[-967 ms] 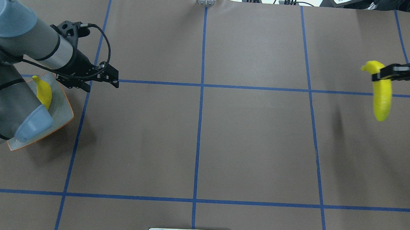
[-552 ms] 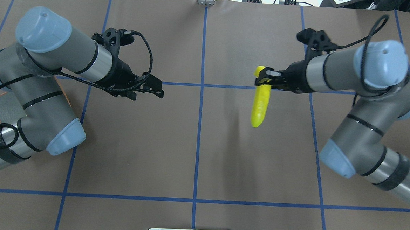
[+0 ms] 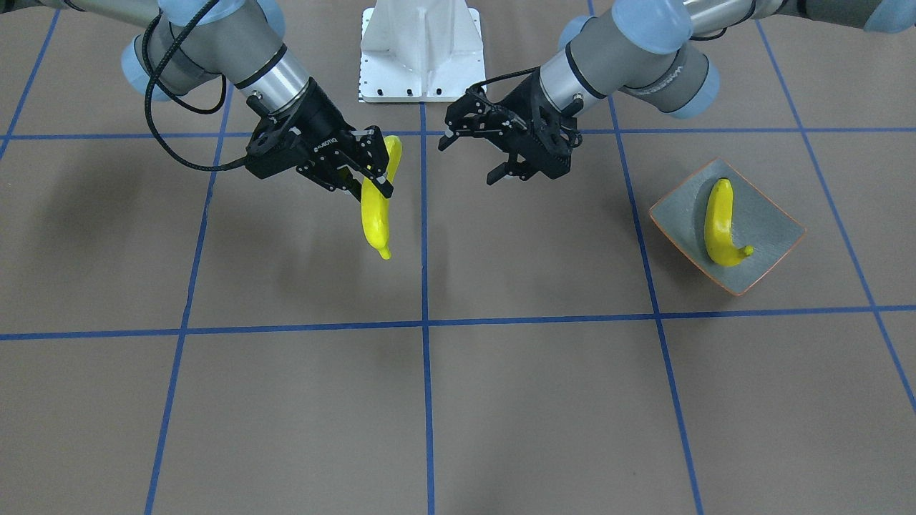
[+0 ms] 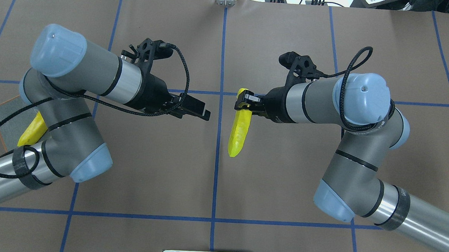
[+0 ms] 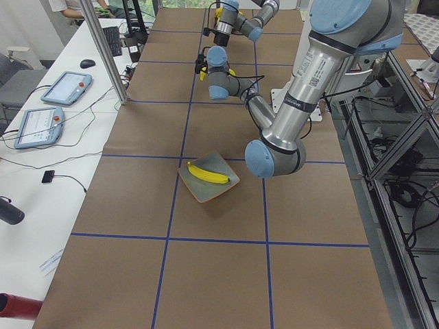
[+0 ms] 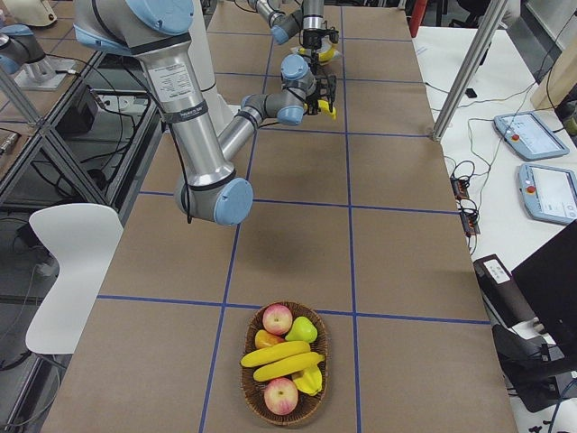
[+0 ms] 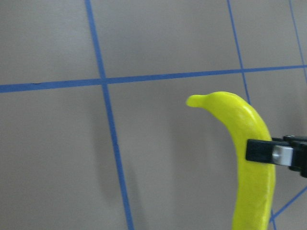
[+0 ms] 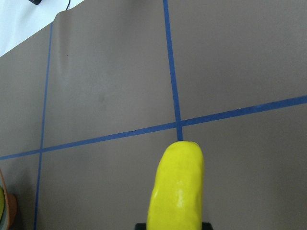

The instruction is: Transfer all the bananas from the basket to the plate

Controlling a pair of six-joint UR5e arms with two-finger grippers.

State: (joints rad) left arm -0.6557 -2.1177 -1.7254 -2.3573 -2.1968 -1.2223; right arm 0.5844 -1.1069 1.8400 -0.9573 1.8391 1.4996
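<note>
My right gripper [image 4: 244, 102] is shut on the stem end of a yellow banana [image 4: 239, 133], which hangs in the air near the table's centre line. The same banana [image 3: 375, 212] shows in the front view below the right gripper [image 3: 373, 174]. My left gripper [image 3: 470, 155] faces it a short way off, open and empty, and the left wrist view shows the banana [image 7: 249, 143] close ahead. The grey-green plate [image 3: 773, 230] with an orange rim holds one banana [image 3: 719, 223]. The basket [image 6: 245, 388] holds two more bananas [image 6: 277, 354].
Two apples [image 6: 278, 317], a pear [image 6: 304, 329] and other fruit share the basket at the table's right end. The left arm's elbow hangs over part of the plate [image 4: 4, 115] in the overhead view. The robot's white base [image 3: 422, 50] stands behind both grippers.
The right arm has carried the banana leftward from the right edge to the table's centre. The left gripper has swung rightward from the plate to face it.
</note>
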